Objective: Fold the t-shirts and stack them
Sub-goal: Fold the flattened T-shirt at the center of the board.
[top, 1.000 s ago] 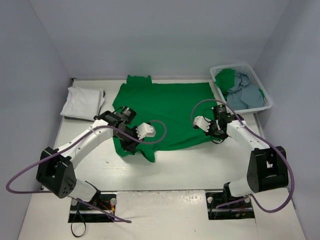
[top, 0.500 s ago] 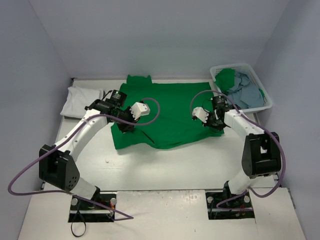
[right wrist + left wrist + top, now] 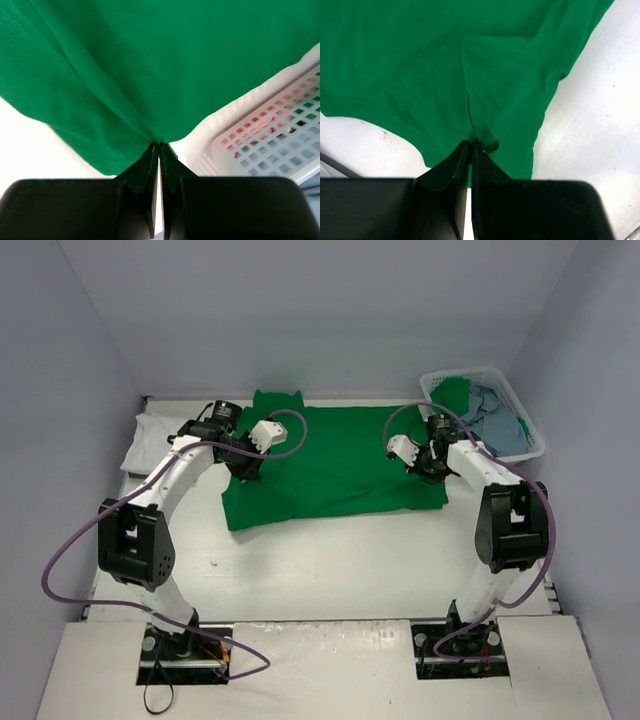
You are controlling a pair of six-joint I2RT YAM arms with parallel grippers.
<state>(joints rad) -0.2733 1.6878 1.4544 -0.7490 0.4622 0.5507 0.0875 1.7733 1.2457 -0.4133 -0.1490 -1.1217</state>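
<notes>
A bright green t-shirt [image 3: 335, 460] lies spread on the table, its near hem folded up over the body. My left gripper [image 3: 243, 462] is shut on the shirt's left edge; the left wrist view shows the cloth [image 3: 485, 100] pinched at the fingertips [image 3: 472, 145]. My right gripper [image 3: 425, 465] is shut on the shirt's right edge, with the cloth [image 3: 150, 65] pinched at its tips [image 3: 159, 146]. A folded white t-shirt [image 3: 150, 440] lies at the far left. A dusty blue-grey shirt [image 3: 495, 425] and another green one [image 3: 452, 395] lie in the basket. The dark grey shirt is mostly hidden beneath the white one.
The white slotted basket [image 3: 530, 445] stands at the back right, close to my right gripper; its wall shows in the right wrist view [image 3: 270, 145]. Bare white table [image 3: 330, 560] lies between the shirt and the arm bases. Purple cables loop from both arms.
Both grippers have moved away from the bases toward the back, carrying the shirt's near hem up over its body. The shirt now looks shorter front to back.
</notes>
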